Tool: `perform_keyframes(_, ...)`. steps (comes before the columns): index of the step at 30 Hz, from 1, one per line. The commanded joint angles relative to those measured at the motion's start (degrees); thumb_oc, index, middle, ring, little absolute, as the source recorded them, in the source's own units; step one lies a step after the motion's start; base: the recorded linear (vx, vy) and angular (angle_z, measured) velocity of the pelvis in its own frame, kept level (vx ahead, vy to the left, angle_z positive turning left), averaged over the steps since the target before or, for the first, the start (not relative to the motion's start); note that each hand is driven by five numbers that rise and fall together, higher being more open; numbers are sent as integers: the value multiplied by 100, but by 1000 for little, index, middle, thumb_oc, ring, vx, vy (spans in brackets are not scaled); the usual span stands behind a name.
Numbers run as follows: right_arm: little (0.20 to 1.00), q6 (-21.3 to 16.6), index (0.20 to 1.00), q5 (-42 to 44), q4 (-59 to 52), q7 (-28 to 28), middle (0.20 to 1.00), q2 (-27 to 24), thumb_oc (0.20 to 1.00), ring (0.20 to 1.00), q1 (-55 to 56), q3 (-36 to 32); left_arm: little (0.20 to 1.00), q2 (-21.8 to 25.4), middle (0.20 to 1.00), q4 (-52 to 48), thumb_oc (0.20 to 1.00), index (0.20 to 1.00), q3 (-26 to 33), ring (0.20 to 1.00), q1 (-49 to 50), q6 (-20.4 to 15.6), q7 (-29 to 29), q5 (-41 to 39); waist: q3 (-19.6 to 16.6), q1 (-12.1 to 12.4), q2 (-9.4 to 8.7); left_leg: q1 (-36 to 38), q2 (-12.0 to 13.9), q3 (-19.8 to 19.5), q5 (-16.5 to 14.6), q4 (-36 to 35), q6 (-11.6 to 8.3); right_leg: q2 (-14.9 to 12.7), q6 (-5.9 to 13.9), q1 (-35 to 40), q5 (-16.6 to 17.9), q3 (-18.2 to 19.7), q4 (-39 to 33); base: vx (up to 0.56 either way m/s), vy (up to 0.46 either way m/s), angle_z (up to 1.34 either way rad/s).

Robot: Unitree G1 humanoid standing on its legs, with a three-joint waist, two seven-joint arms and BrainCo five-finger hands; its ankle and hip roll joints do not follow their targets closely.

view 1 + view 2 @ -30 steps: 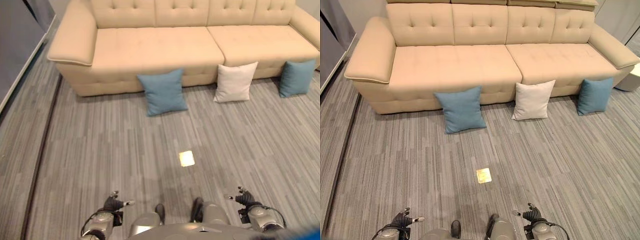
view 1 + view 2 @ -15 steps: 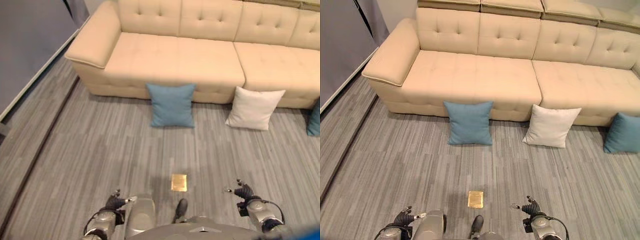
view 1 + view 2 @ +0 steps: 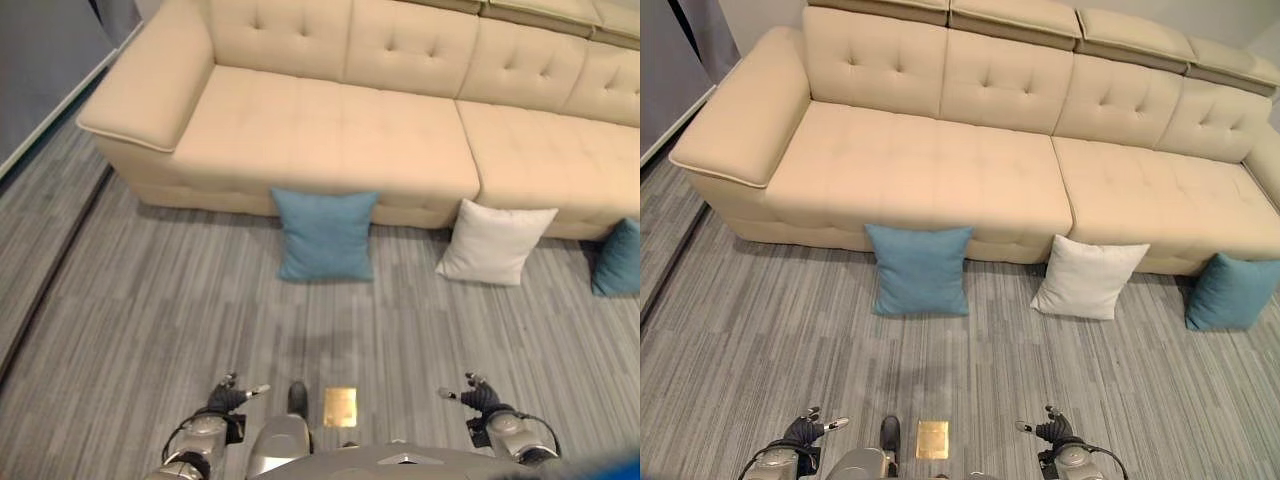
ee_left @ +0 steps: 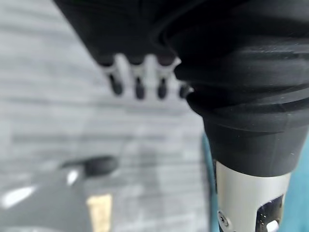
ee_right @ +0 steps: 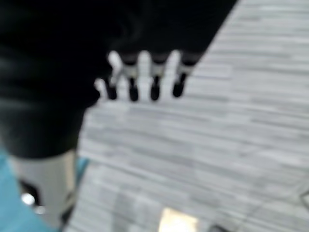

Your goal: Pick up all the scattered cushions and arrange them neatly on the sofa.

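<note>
Three square fabric cushions lean against the front of the long beige tufted sofa (image 3: 970, 170) on the grey striped floor (image 3: 740, 340): a blue cushion (image 3: 919, 270) left, a white cushion (image 3: 1087, 277) in the middle, a teal cushion (image 3: 1230, 291) right.

- Sofa (image 3: 940, 170): beige upholstery with a smooth, matt, leather-like look; button-tufted back.
- Blue cushion (image 3: 919, 270), white cushion (image 3: 1085, 279), second blue cushion (image 3: 1230, 292): soft woven cloth, matt.
- Floor (image 3: 760, 340): grey striped covering, matt, fine streaked texture.
- Floor plate (image 3: 932, 440): brass-coloured metal, shiny.
- Left hand (image 4: 140, 79), right hand (image 5: 145, 77): silver metallic fingers with dark tips; ribbed black matt cover.
</note>
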Motion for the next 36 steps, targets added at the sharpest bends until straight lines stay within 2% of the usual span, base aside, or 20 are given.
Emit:
perform_keyframes(1,1000,-48,1000,-55,-164,-11,1000,-145,1000,1000,-161,32,1000,126,1000,-134,1000,1000,-23,1000,103,-64,-51,143,-11,114,87,-92,37,-260,-734,668,-294,-290,458,-534,934,425,-274,132,160,15)
perform_keyframes(3,1000,-51,1000,-83,-211,-2,1000,-168,1000,1000,-184,58,1000,104,1000,-154,1000,1000,-52,1000,121,-81,-60,157,-11,60,154,75,-20,-343,-766,555,-274,-239,376,-752,884,441,-411,178,95,7)
perform_keyframes(6,1000,-41,1000,-99,-268,-1,1000,-235,1000,1000,-200,83,1000,41,1000,-138,1000,1000,-69,1000,104,-97,-62,135,36,-43,199,280,-127,-517,-853,463,-286,-175,236,-945,800,539,-1261,188,18,14)
perform_keyframes(7,1000,-40,1000,-99,-267,-1,1000,-235,1000,1000,-201,82,1000,41,1000,-137,1000,1000,-68,1000,103,-97,-62,135,24,-46,199,263,-126,-519,-845,463,-287,-172,234,-953,815,536,-1279,143,-7,24)
perform_keyframes(10,1000,-35,1000,-43,-313,3,1000,-308,1000,1000,-173,24,1000,-10,1000,-91,1000,1000,-107,1000,38,-134,-44,158,53,-201,149,388,-292,-785,-997,529,-332,-39,273,-1033,1024,1066,-2119,232,-33,24)
perform_keyframes(13,1000,-83,1000,76,-276,32,1000,-323,1000,1000,2,-49,1000,-121,1000,2,1000,1000,-136,1000,25,-143,-47,181,-111,-289,89,388,-360,-964,-1198,872,-515,106,161,-788,995,1179,-2369,308,-99,60)
perform_keyframes(15,1000,-160,1000,180,-302,21,1000,-339,1000,1000,10,-69,1000,-145,1000,-41,1000,1000,-199,1000,-52,-137,-46,172,-37,-335,35,-44,-166,-771,-1007,1748,-785,78,45,-548,964,995,-2496,109,-134,145)
perform_keyframes(16,1000,-151,1000,245,-291,13,1000,-357,1000,1000,-30,-81,1000,-159,1000,-81,1000,1000,-246,1000,-100,-123,-49,154,-5,-346,-3,-338,-69,-669,-899,2167,-831,60,-11,-498,944,930,-2523,62,-157,126)
perform_keyframes(17,1000,-158,1000,346,-261,7,1000,-366,1000,1000,-73,-77,1000,-161,1000,-90,1000,1000,-282,1000,-141,-120,-32,134,34,-317,-59,-610,171,-395,-877,2457,-805,67,-113,-313,819,803,-2614,62,-110,60)
perform_keyframes(20,1000,-165,1000,413,-259,-24,1000,-351,1000,1000,-93,-74,1000,-143,1000,-84,1000,1000,-298,1000,-158,-92,-30,92,59,-235,-129,-862,367,-285,-1010,2120,-716,72,-137,-144,664,726,-2628,146,-19,20)
perform_keyframes(22,1000,-168,1000,397,-225,-63,1000,-321,1000,1000,-109,-55,1000,-91,1000,-45,1000,1000,-295,1000,-154,-91,5,47,50,-130,-89,-1072,516,-659,-314,1184,-893,208,-167,43,446,801,-2588,315,162,1)
perform_keyframes(23,1000,-164,1000,389,-187,-73,1000,-308,1000,1000,-107,-46,1000,-64,1000,-55,1000,1000,-301,1000,-153,-112,16,-36,42,-95,-71,-1283,526,-851,-85,1090,-977,239,-206,107,364,865,-2522,290,220,-2)
perform_keyframes(25,1000,-151,1000,323,-181,-35,1000,-239,1000,1000,-25,-74,1000,-42,1000,34,1000,1000,-262,1000,-78,-65,-26,53,-106,-138,-75,-973,470,-852,-144,844,-965,193,-150,179,349,878,-2417,320,301,-39)
perform_keyframes(28,1000,-137,1000,224,-212,10,1000,-168,1000,1000,-23,-69,1000,-1,1000,74,1000,1000,-187,1000,37,-63,-64,103,-190,-94,-60,-752,306,-755,-428,992,-816,10,30,137,336,991,-2027,237,332,-65)
perform_keyframes(29,1000,-107,1000,183,-268,28,1000,-163,1000,1000,-60,-35,1000,62,1000,51,1000,1000,-134,1000,73,-56,-57,99,-142,-59,-9,-624,276,-650,-564,1071,-700,-97,131,-62,416,1038,-1525,90,361,-78)
perform_keyframes(30,1000,-85,1000,138,-390,11,1000,-179,1000,1000,-171,-1,1000,133,1000,-10,1000,1000,-101,1000,58,-64,-25,41,-11,-67,69,-560,269,-575,-630,1146,-588,-166,301,-505,688,1152,-825,37,338,-105)
perform_keyframes(31,1000,-91,1000,113,-434,-2,1000,-197,1000,1000,-194,8,1000,143,1000,-15,1000,1000,-98,1000,67,-74,-25,57,17,-61,116,-532,268,-546,-674,1141,-553,-195,344,-641,680,1146,-684,18,252,-90)
perform_keyframes(33,1000,-98,1000,7,-492,-27,1000,-260,1000,1000,-309,36,1000,160,1000,-57,1000,1000,-52,1000,102,-93,-20,41,41,-17,214,-295,273,-411,-804,1050,-522,-535,264,-627,638,613,-1096,110,63,-108)
perform_keyframes(34,1000,-78,1000,-26,-493,-13,1000,-350,1000,1000,-334,53,1000,187,1000,-52,1000,1000,-43,1000,97,-126,-41,34,-32,23,172,-260,211,-343,-847,1066,-551,-620,210,-285,683,395,-1926,126,-69,-60)
perform_keyframes(36,1000,-96,1000,-50,-544,-39,1000,-458,1000,1000,-349,47,1000,147,1000,-46,1000,1000,-30,1000,122,-141,-18,77,-123,-5,174,-187,233,-296,-798,929,-605,-531,223,-215,731,414,-2058,122,-111,-1)
